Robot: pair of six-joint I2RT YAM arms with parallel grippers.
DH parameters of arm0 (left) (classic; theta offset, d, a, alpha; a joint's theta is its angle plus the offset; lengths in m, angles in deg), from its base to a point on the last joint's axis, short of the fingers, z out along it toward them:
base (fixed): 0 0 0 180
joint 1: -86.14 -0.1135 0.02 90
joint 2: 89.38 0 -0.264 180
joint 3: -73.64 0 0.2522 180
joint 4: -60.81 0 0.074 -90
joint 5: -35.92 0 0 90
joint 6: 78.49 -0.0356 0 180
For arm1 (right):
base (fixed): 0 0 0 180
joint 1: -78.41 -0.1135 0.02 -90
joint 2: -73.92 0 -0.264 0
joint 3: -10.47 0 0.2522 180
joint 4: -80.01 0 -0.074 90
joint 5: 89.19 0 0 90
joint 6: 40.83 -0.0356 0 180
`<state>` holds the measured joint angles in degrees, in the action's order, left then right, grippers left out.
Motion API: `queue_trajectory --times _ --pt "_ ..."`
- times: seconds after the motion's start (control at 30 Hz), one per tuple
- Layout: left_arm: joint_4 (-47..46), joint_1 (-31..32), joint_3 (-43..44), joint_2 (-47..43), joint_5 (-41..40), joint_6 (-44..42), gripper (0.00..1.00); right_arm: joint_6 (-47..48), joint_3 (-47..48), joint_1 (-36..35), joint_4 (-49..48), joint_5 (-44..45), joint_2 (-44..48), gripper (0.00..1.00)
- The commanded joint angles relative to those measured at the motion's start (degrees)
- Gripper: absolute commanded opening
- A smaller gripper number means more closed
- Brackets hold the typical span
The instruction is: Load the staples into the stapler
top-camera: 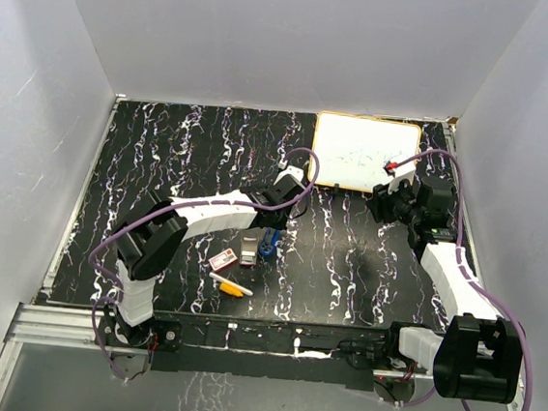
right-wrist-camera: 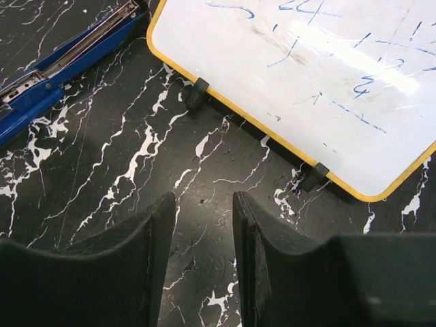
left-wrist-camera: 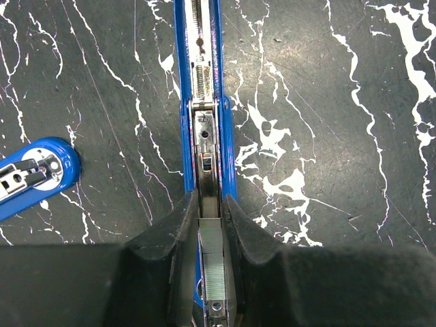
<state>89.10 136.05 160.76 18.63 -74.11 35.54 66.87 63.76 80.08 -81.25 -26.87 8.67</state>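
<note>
Stapler: it lay open near the middle of the table, blue, with its long metal channel and spring bared to the ceiling.
Left gripper: it was closed tight on a staple strip, with one black finger pressed in from each side, directly over the near end of the stapler's channel.
Staple strip: it was silvery and finely ribbed, and lined up lengthwise with the channel. From where I stood I couldn't tell whether it sat in the channel or just above it.
Blue piece: this was round-ended with metal inside it. It rested on the table off to one side of the channel, apart from it.
Staple box: the small red-and-white box sat on the table near the stapler, on the left arm's side, not touching it.
Marker: the yellow-and-white marker lay flat just beside the box, nearer the arm bases.
Right gripper: its jaws stood apart with nothing between them. It hung over bare table beside the whiteboard's edge, well apart from the stapler.
Whiteboard: it was yellow-rimmed and scrawled with blue writing, lying at the far right of the table. Two black clips sat on its near edge.
Table: it was black with white veining.
</note>
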Motion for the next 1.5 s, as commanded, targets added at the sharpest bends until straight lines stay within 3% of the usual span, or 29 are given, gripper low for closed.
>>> queue_trajectory --times 0.0,0.57,0.9,1.27,1.37,1.47 --pt "0.9 0.6 -0.9 -1.5 2.0 -0.5 0.14 0.1 0.0 0.5 -1.9 -1.1 0.6 0.42" --pt "0.8 0.5 -0.4 -1.2 2.0 -1.0 0.25 0.1 -0.1 0.6 -1.7 -1.6 0.9 0.43" --pt "0.8 0.6 0.4 -1.3 1.1 -2.0 0.37 0.2 -0.1 0.7 -1.7 -1.8 1.0 0.43" --pt "0.6 0.5 2.0 -2.9 2.9 -5.8 0.41 0.4 -0.2 0.7 -1.7 -2.1 1.2 0.43" --pt "-0.7 0.5 0.6 -5.1 3.5 -7.8 0.46 0.3 -0.1 0.8 -1.7 -2.2 1.4 0.43" --pt "-2.8 0.5 -2.6 -7.3 7.0 -9.9 0.56 0.2 0.0 0.8 -1.7 -2.3 1.7 0.44"
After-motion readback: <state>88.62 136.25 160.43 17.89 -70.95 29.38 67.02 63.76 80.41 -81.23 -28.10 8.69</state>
